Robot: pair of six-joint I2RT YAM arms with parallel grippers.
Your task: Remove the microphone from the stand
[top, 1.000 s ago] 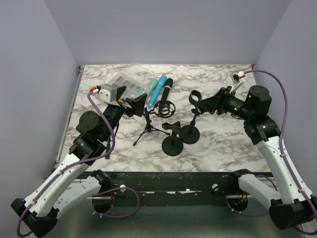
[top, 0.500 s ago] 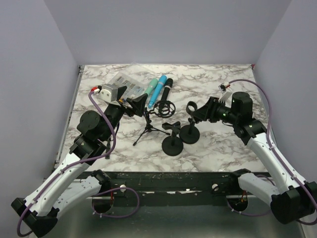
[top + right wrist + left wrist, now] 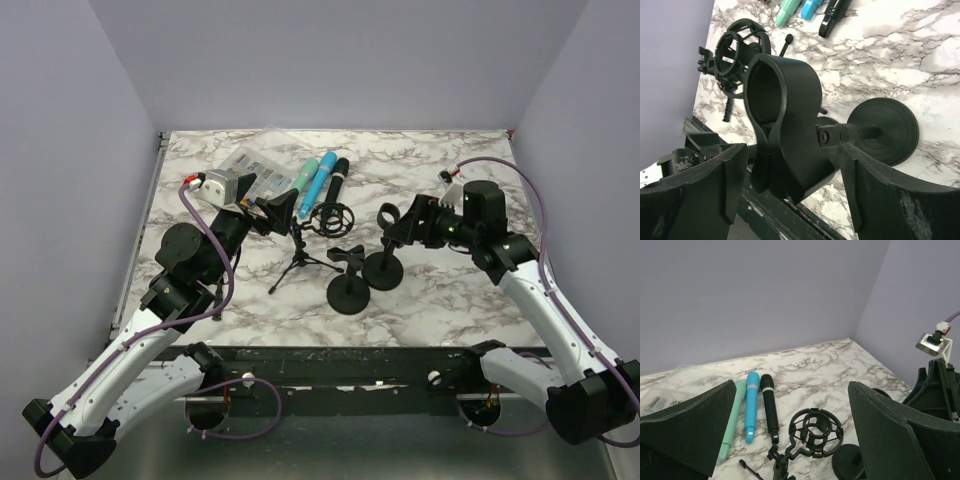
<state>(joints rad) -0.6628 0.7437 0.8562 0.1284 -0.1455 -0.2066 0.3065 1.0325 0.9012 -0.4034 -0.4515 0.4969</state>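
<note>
Three microphones lie side by side on the marble table at the back: green (image 3: pixel 305 173), blue (image 3: pixel 320 177), black (image 3: pixel 334 183). The same green (image 3: pixel 732 412), blue (image 3: pixel 751 402) and black (image 3: pixel 770 405) microphones show in the left wrist view. A tripod stand's shock mount (image 3: pixel 331 218) holds nothing. My right gripper (image 3: pixel 400 222) is open and straddles the empty clip (image 3: pixel 785 125) of a round-base stand (image 3: pixel 885 130), with a gap at its left finger. My left gripper (image 3: pixel 791 387) hangs open above and just left of the shock mount (image 3: pixel 815 432).
A second round-base stand (image 3: pixel 348 292) with an empty clip stands in front of the tripod legs (image 3: pixel 298 262). A clear plastic box (image 3: pixel 250 160) lies at the back left. A black rail (image 3: pixel 330 360) runs along the table's near edge.
My right arm came lower and closer to the round-base stand, and the clip sits lower now. Its jaws have widened round the clip. The left arm has not moved.
</note>
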